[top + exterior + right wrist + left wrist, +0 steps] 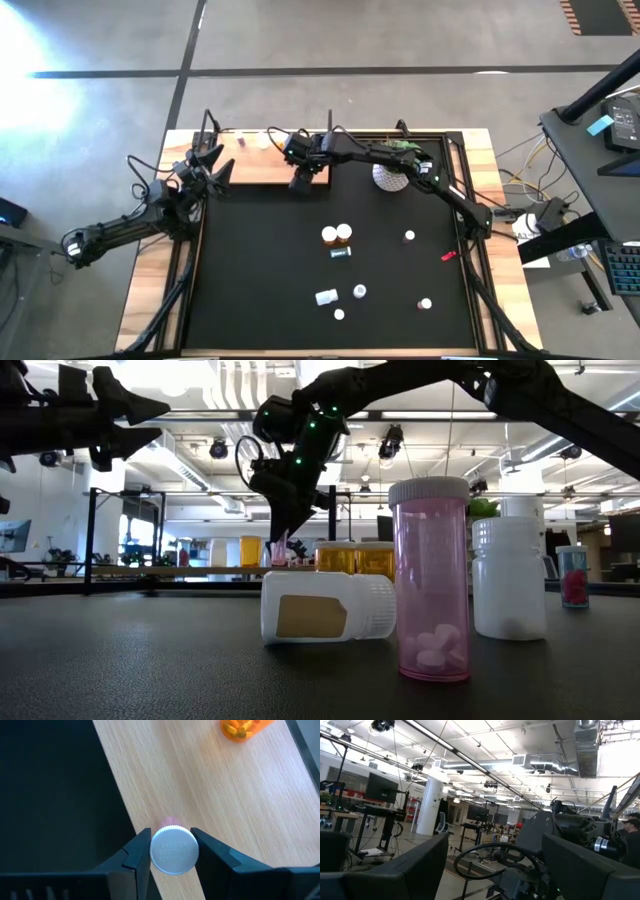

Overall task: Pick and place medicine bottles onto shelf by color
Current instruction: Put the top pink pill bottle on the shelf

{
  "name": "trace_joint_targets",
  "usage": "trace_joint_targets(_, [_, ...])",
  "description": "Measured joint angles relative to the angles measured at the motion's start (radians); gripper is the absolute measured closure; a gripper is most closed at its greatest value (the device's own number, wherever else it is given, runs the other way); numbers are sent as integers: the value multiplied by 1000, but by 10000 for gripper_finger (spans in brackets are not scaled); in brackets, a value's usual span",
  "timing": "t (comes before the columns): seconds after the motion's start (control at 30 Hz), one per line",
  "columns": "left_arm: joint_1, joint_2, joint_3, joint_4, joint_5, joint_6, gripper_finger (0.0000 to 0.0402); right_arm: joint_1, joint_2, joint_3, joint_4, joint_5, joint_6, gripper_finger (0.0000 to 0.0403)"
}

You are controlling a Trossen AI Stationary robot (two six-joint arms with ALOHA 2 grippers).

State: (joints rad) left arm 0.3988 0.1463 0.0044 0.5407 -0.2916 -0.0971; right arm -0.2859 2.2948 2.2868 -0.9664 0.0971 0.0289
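My right gripper (300, 181) reaches over the near edge of the light-wood shelf (262, 166), shut on a pink medicine bottle with a white cap (174, 850). In the low view the pink bottle (282, 552) shows just below the fingers, close to the board. An orange bottle (245, 727) stands farther along the shelf (200, 780). Several more bottles stand or lie on the black mat (260, 270), among them an orange pair (337, 235). My left gripper (214, 166) hangs open and raised at the table's left, holding nothing (492, 870). My right gripper pinches the pink bottle by its white cap (155, 851), one finger on each side of the rim. The fingers (137, 855) come from above, slanting down. The bottle is upright over the shelf's edge next to the mat; whether its base rests on the board I cannot tell.
A white pot with a green plant (392, 172) stands right of the shelf. A small red object (448, 256) lies on the mat's right part. Near the low camera are a lying white bottle (325, 605), a tall pink one (432, 575) and a white one (510, 575).
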Motion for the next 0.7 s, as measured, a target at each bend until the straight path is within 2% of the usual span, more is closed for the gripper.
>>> trace_joint_targets(0.27, [0, 0, 0, 0, 0, 0, 96, 0, 0, 0, 5, 0, 8, 245])
trace_joint_targets(0.7, [0, 0, 0, 0, 0, 0, 96, -3, -7, 22, -8, 7, 23, 224])
